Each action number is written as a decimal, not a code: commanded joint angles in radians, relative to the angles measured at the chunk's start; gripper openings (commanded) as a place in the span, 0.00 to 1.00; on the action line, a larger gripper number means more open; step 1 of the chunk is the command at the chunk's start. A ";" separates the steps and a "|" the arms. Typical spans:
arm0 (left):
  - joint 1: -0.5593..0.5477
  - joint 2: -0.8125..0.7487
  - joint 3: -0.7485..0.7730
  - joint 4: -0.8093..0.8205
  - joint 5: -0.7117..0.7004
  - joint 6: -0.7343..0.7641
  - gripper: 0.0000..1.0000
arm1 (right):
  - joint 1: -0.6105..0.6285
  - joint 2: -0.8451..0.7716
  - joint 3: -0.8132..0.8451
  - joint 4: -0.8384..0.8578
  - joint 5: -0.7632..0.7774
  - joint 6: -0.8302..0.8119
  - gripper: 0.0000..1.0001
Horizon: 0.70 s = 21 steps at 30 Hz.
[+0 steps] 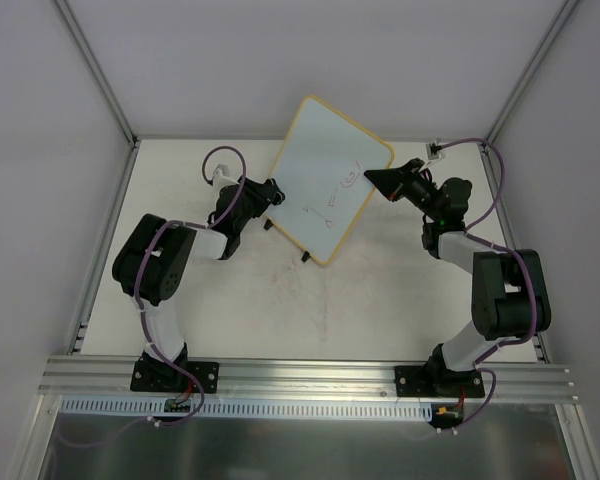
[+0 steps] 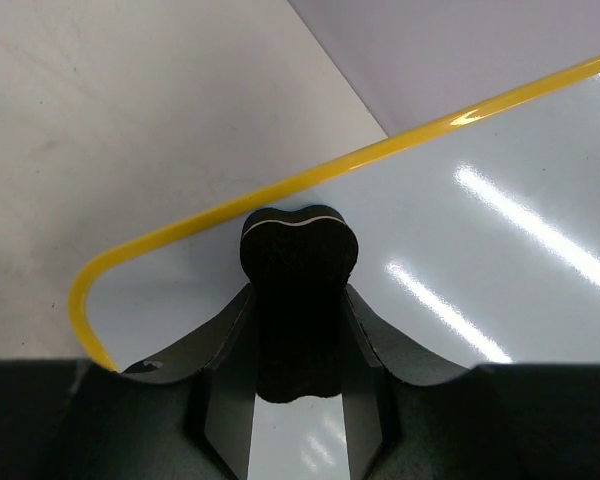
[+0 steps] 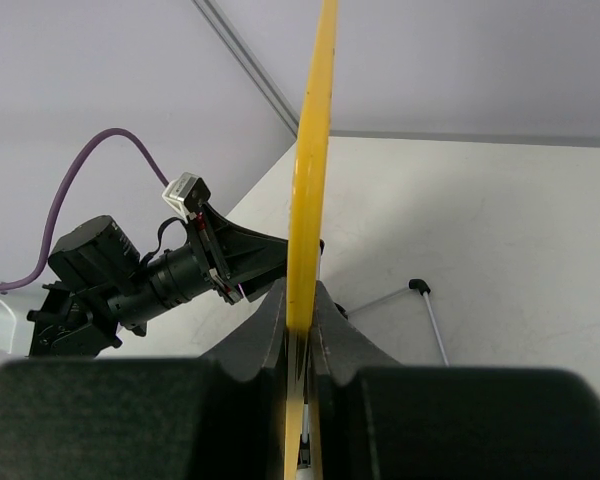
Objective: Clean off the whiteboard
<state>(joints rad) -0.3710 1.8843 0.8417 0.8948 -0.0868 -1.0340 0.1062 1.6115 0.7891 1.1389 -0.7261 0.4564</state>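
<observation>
The left end effector point(image 1: 274, 189) held a black eraser at the left edge of the whiteboard point(image 1: 315, 165), and the right end effector point(image 1: 373, 178) clamped the opposite edge across its yellow frame point(image 3: 310, 200). The board stood tilted between them over the far middle of the worktop point(image 1: 380, 300), with red doodles point(image 1: 346, 184) near its right side.

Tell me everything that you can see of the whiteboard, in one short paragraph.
The whiteboard is a glossy white rectangle with rounded corners and a thin yellow frame. Faint red doodles sit near its right edge, and two small black feet show at its near edge. It is turned askew. The left tool holds a black eraser at the board and the right tool clamps an edge.
</observation>
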 commanded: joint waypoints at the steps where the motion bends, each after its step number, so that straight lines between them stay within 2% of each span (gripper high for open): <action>1: 0.015 0.050 -0.015 -0.210 -0.039 0.002 0.00 | 0.032 -0.005 0.012 0.070 -0.150 -0.048 0.00; 7: 0.015 0.045 0.031 -0.252 -0.018 0.035 0.00 | 0.032 -0.005 0.012 0.070 -0.153 -0.048 0.00; 13: 0.009 0.047 0.157 -0.362 0.038 0.110 0.00 | 0.035 -0.005 0.013 0.067 -0.154 -0.050 0.00; 21: -0.062 -0.016 0.263 -0.482 -0.021 0.221 0.00 | 0.038 -0.005 0.013 0.065 -0.159 -0.053 0.00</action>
<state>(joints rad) -0.3851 1.8751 1.0515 0.5400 -0.0883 -0.9012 0.1062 1.6115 0.7891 1.1286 -0.7105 0.4538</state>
